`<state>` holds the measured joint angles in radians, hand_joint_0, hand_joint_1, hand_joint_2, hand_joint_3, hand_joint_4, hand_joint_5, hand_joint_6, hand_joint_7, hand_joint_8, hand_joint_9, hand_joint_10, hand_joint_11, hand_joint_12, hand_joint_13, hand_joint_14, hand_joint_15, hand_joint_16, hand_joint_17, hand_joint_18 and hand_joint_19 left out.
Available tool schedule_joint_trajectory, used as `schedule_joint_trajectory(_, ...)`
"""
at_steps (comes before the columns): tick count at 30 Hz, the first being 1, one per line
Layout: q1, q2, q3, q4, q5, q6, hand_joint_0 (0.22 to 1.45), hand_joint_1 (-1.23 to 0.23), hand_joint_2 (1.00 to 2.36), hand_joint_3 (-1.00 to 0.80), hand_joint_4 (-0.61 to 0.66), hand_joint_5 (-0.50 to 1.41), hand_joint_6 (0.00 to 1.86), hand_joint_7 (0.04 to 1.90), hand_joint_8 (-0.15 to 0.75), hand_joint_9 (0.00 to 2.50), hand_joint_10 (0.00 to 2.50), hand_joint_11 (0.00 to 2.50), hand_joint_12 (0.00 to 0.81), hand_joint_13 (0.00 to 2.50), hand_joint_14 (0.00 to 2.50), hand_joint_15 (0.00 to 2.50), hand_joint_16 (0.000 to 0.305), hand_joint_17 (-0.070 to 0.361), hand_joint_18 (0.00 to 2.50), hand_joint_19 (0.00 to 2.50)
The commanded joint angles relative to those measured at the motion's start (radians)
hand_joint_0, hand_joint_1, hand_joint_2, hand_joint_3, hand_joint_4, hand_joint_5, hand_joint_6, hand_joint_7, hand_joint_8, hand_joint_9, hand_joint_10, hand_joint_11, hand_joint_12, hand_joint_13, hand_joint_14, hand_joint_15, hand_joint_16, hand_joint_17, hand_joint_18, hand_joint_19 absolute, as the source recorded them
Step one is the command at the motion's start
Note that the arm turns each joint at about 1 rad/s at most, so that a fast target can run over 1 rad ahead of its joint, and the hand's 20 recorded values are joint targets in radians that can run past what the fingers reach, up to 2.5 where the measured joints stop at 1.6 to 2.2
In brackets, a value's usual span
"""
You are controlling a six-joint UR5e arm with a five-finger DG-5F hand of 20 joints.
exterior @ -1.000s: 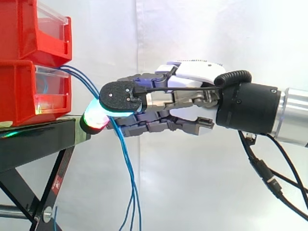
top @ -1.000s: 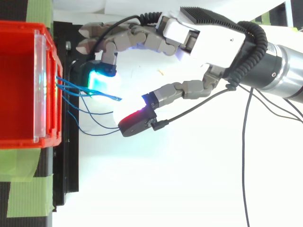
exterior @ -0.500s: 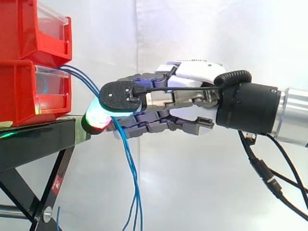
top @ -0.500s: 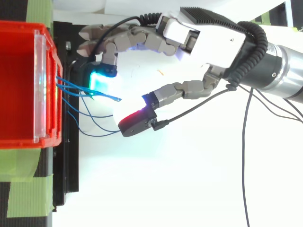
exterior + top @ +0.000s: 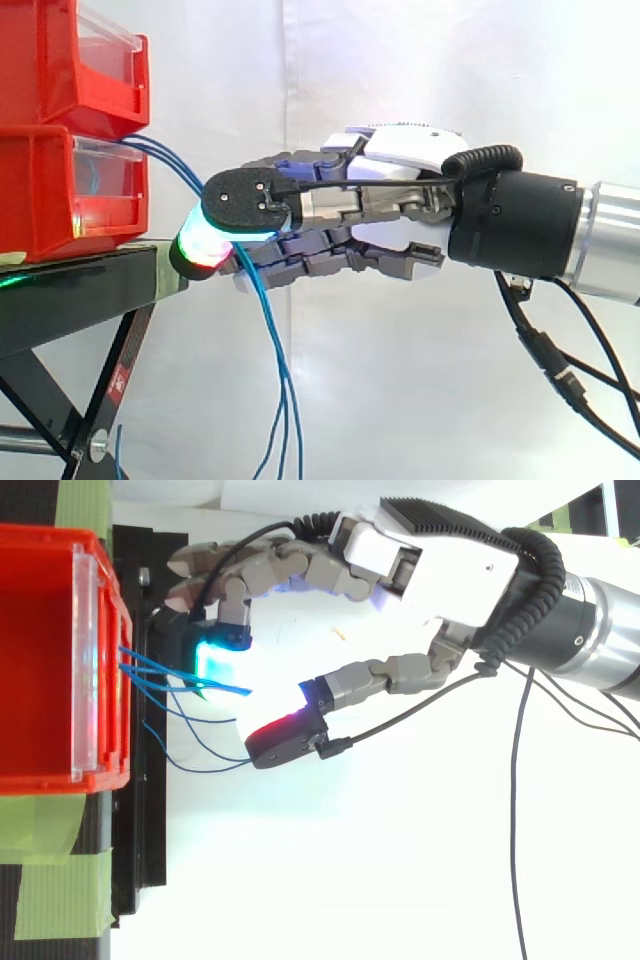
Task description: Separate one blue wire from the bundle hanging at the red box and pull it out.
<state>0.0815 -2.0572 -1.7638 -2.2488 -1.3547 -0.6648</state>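
top view: the blue wires (image 5: 190,768) leave the red box (image 5: 40,660) toward 3 o'clock, into the gap between the hand's (image 5: 430,560) finger pad (image 5: 218,660) at 12 and thumb pad (image 5: 285,745) at 6, which stand apart, seemingly clamping nothing.

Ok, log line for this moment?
robot hand: at blue wires | wires: hanging from red box | grasp: unclear | pulled out: no
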Motion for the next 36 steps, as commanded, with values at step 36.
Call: schedule_joint_trajectory(36,0.012,0.0,0.001,-0.086,0.016,0.232,0.65,-0.71,1.02,-0.24,0.17,-0.18,0.8,1.01,0.35,0.74,0.01,0.3,0.321,0.85,0.01,0.32,0.044,0.099,0.46,0.24)
